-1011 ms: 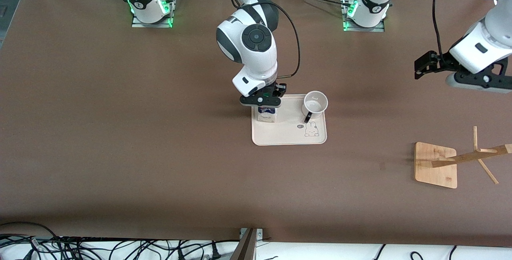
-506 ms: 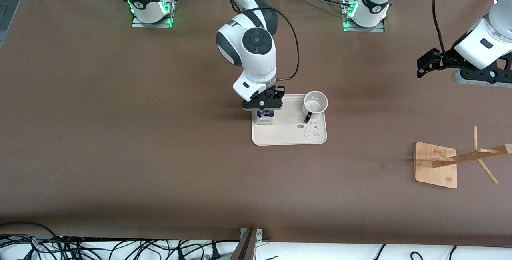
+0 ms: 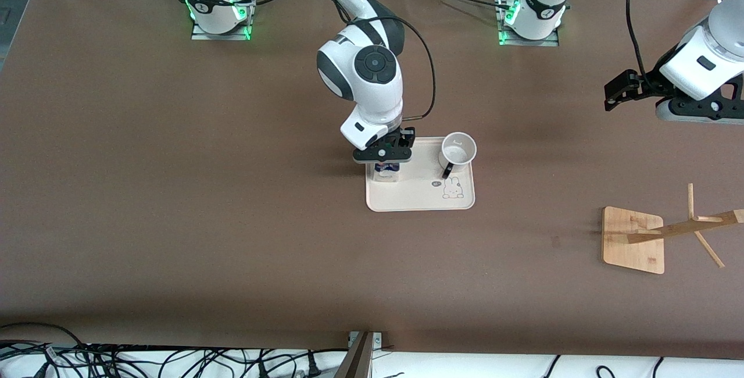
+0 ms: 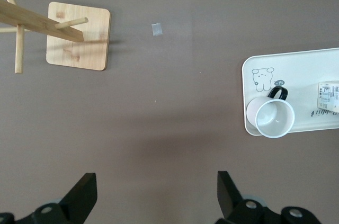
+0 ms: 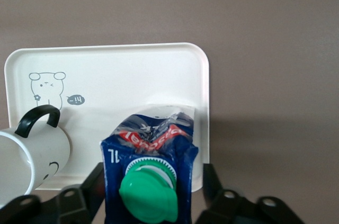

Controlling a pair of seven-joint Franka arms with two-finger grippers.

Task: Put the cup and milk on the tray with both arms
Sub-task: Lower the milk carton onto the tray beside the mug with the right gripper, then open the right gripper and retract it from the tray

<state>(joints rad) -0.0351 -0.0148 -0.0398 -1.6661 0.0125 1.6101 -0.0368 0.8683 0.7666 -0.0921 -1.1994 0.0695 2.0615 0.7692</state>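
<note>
The right gripper [image 3: 386,156] has just let go of the milk [image 5: 150,168], its fingers now parted to either side of the carton standing on the tray [image 3: 419,198] beside the cup [image 3: 458,149]. With both items placed, only withdrawal seems left. The left gripper [image 4: 153,195] waits wide open and empty over bare table.

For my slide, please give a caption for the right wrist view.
Right gripper open around the milk standing on the tray, beside the cup.
</note>
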